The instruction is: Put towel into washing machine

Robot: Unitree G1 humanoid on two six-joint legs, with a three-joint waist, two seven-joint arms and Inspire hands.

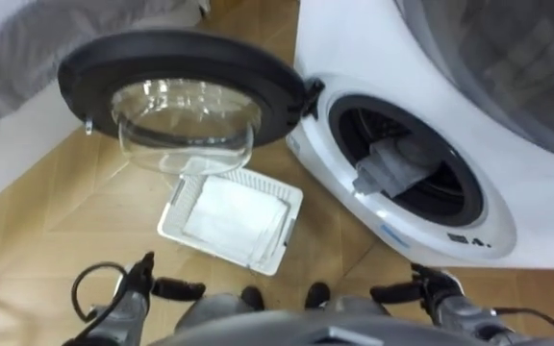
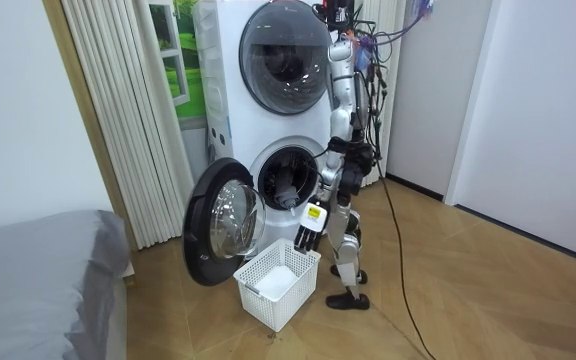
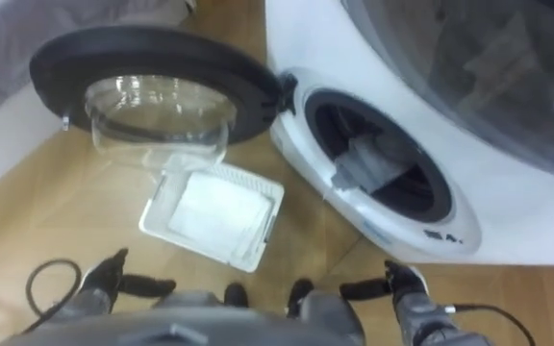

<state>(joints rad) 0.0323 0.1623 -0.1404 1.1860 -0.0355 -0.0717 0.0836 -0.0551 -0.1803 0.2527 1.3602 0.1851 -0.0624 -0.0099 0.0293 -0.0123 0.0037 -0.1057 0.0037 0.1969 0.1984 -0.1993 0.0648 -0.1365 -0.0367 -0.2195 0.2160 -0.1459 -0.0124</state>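
Observation:
A grey towel [image 1: 392,168] lies bunched in the mouth of the washing machine's drum [image 1: 450,207], and one end droops over the lower left lip. The white washing machine [image 1: 546,207] stands in front of me to the right. Its round door [image 1: 181,67] is swung wide open to the left. My left hand [image 1: 176,287] and right hand [image 1: 397,291] hang low at the bottom of the view with fingers straight, holding nothing. In the room view I stand upright facing the machine [image 2: 218,100], with my left hand [image 2: 308,232] hanging by my thigh.
A white slatted basket [image 1: 176,207] sits on the wooden floor below the open door, left of my feet. A grey bed [image 1: 27,48] is at the far left. A second drum [image 2: 286,45] is stacked above the washer.

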